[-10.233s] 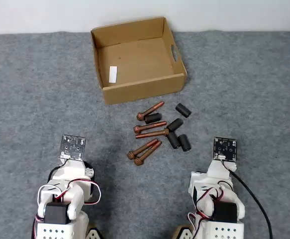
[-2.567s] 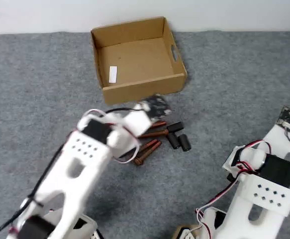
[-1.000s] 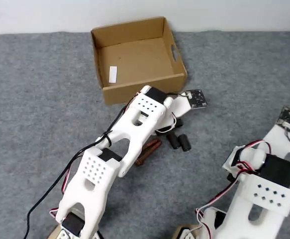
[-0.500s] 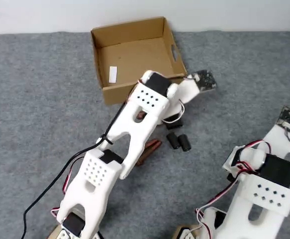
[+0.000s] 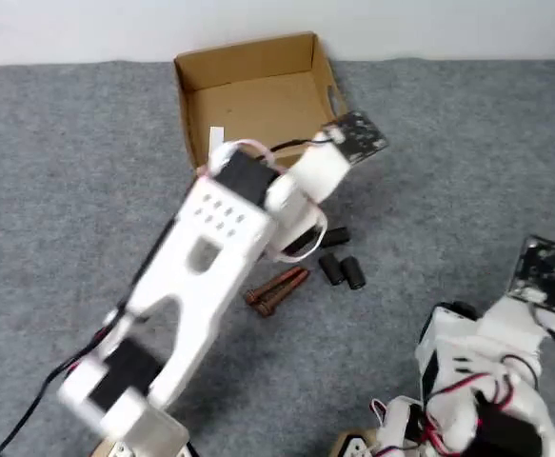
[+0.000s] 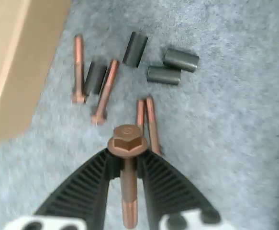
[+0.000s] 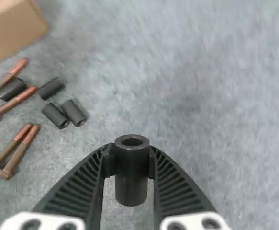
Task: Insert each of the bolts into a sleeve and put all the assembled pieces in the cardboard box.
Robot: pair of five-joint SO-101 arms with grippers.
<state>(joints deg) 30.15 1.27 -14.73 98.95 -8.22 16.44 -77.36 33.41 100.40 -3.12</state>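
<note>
Bolt (image 6: 128, 191) clamped tight between the left gripper's (image 6: 126, 155) black jaws, hex head toward the camera, held above grey carpet (image 6: 235, 124). On the carpet beneath lie four loose bolts (image 6: 106, 91) and four dark sleeves (image 6: 163, 75) (one sleeve sits between two of the bolts), near the cardboard box (image 5: 248, 69). The right gripper (image 7: 131, 152) is closed around a fifth sleeve (image 7: 131, 172), its open end toward the camera, apart from the pile.
</note>
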